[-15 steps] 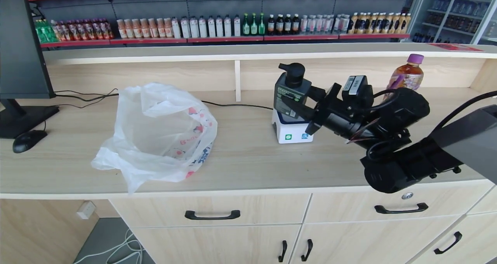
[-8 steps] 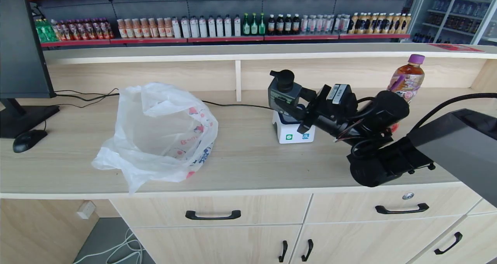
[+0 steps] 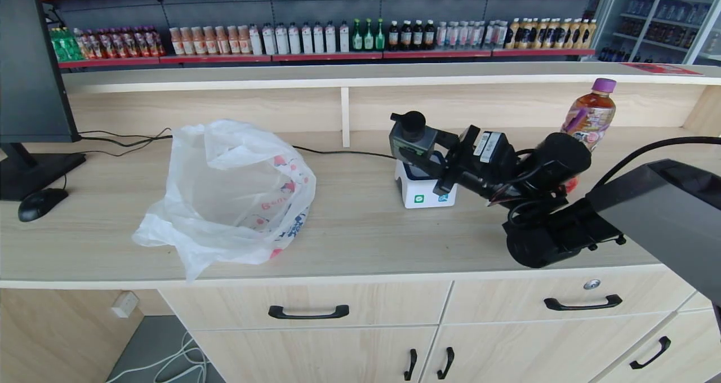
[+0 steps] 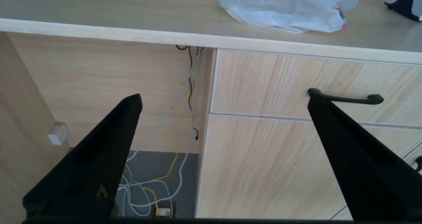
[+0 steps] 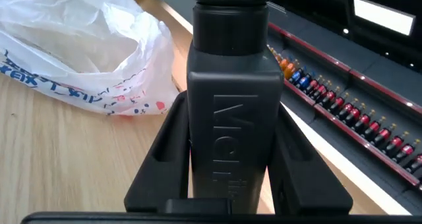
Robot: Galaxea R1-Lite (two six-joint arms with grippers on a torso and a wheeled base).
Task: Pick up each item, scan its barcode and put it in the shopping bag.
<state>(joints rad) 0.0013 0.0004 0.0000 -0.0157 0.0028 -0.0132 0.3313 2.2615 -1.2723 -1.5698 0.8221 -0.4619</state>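
The right gripper (image 3: 429,146) clamps the dark pump bottle (image 3: 406,138) at mid-body, tilted just above the scanner (image 3: 422,192). It looks stiff, smooth and rather heavy, so this flat-sided hold suits it. The bag (image 3: 231,191) lies well left of the scanner. The left gripper (image 4: 224,102) is spread, empty.

The bottle (image 5: 232,85) clamped in the right gripper (image 5: 231,178) is matt dark-grey plastic with raised lettering. Left of the gripper, the bag (image 3: 231,186) is thin, crinkled, translucent plastic. Below the gripper, the scanner (image 3: 422,194) is smooth white plastic on a matt wood-grain counter (image 3: 360,231).
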